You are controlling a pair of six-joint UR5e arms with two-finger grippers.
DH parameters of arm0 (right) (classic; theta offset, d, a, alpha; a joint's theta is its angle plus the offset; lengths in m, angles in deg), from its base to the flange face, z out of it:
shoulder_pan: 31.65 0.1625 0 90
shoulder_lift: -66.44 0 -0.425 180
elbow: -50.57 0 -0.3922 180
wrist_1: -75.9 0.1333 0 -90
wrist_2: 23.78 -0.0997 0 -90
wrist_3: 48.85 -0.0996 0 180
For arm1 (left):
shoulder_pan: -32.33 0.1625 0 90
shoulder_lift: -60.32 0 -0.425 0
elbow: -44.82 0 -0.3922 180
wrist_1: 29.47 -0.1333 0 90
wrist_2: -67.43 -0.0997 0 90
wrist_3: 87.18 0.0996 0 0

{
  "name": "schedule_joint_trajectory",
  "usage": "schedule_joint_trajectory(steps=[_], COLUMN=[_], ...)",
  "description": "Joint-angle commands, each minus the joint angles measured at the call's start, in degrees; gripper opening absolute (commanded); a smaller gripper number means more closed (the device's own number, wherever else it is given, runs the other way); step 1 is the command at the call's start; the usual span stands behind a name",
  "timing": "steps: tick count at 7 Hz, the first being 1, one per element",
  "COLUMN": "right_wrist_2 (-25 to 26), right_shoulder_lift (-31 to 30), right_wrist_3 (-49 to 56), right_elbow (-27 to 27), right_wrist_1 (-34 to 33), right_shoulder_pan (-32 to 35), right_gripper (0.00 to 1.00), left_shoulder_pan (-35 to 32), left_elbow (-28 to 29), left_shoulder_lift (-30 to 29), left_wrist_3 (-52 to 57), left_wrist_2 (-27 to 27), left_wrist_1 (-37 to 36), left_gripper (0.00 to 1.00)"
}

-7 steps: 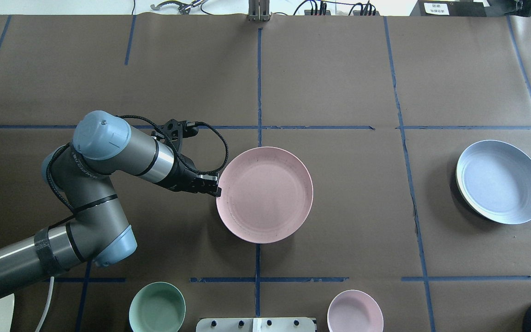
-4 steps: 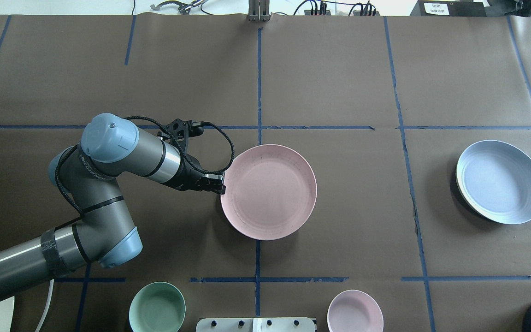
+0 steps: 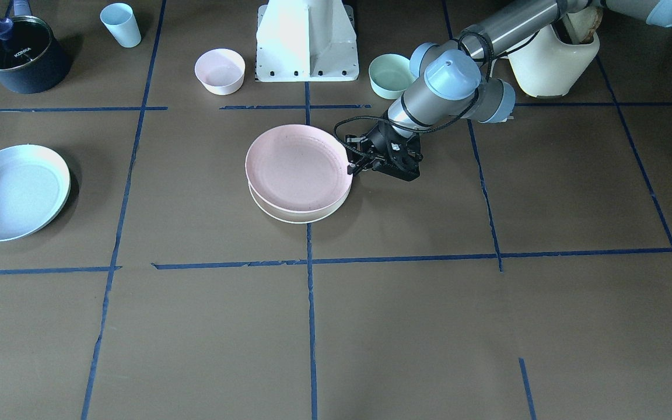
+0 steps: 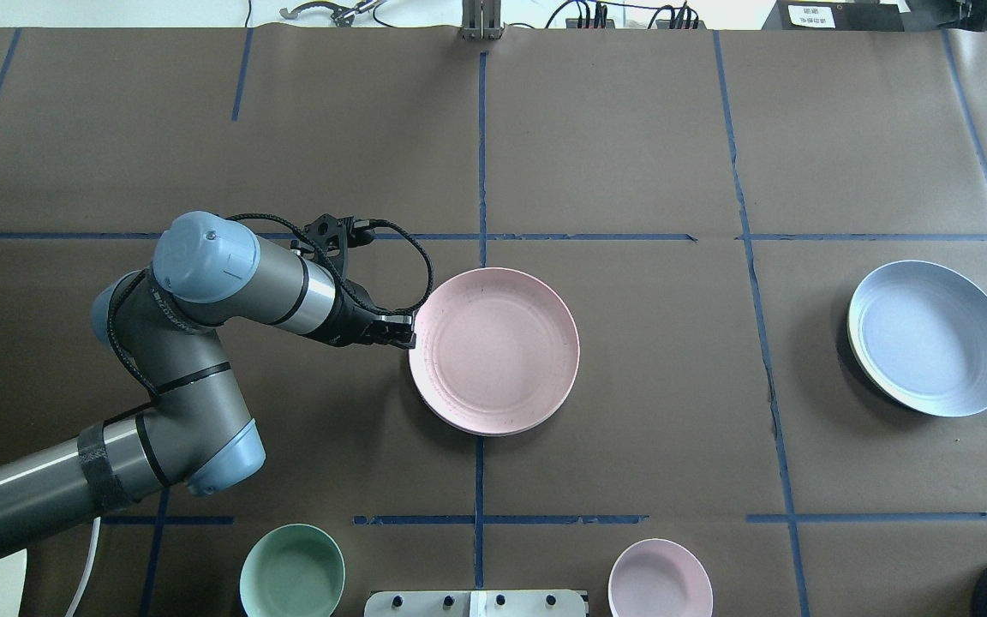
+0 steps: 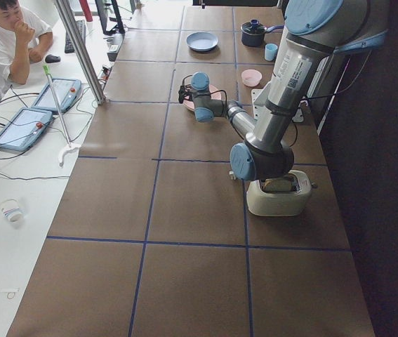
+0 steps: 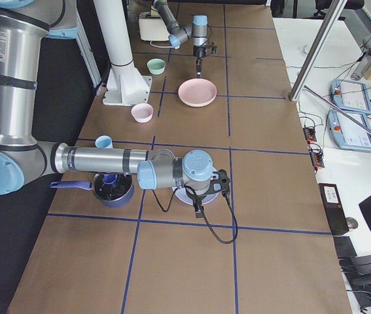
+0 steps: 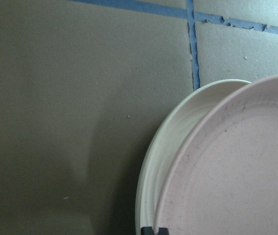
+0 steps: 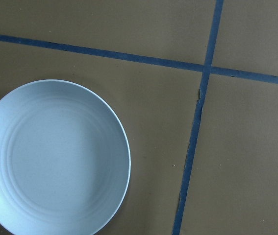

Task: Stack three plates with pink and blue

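Overhead exterior: left pincer (image 4: 409, 331) pinches pink plate (image 4: 498, 347).

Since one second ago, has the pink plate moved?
Yes: the pink plate shifted slightly toward the far tape line, away from the green bowl.

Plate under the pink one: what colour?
Lower plate is cream; best in left wrist view.

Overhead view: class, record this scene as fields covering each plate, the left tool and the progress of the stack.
pink plate: lies on the cream plate, table centre
left tool: grips the pink plate's rim
blue plate: apart, on the robot's right, not yet stacked
stack: two plates of three
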Motion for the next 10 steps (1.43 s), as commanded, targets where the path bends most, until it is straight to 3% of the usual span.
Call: schedule_joint_trajectory(steps=[1, 2, 3, 4, 6, 10], right_wrist_2=[0.1, 0.5, 2.7, 3.3, 5.8, 5.1], right_shoulder_lift=[-2.0, -2.4, -5.0, -6.4, -3.1, 6.4], right_wrist_3=[-0.3, -1.5, -5.4, -12.5, -30.4, -33.5], right_elbow=[0.3, 0.4, 0.7, 5.8, 14.8, 22.9], right_wrist_1=[1.6, 4.2, 11.2, 20.4, 39.5, 41.0], right_shoulder_pan=[-1.9, -3.8, -6.1, -7.5, -15.1, -16.9], right_gripper=[1.00, 1.00, 1.00, 1.00, 0.97, 0.98], left_shoulder_pan=[-3.3, -4.6, -5.1, -5.0, -5.0, -5.1], left_elbow=[-2.9, -5.6, -6.5, -6.6, -7.0, -7.7], left_shoulder_lift=[0.0, 0.8, 1.0, 1.0, 1.6, 2.2], left_wrist_3=[-0.5, -0.6, -1.1, -1.5, -1.5, -1.9], left_wrist_2=[-0.4, 1.6, 2.0, 2.0, 2.0, 1.9], left_wrist_1=[-0.1, -0.1, -0.1, -0.1, 0.0, 0.0], left_gripper=[1.00, 1.00, 1.00, 1.00, 1.00, 1.00])
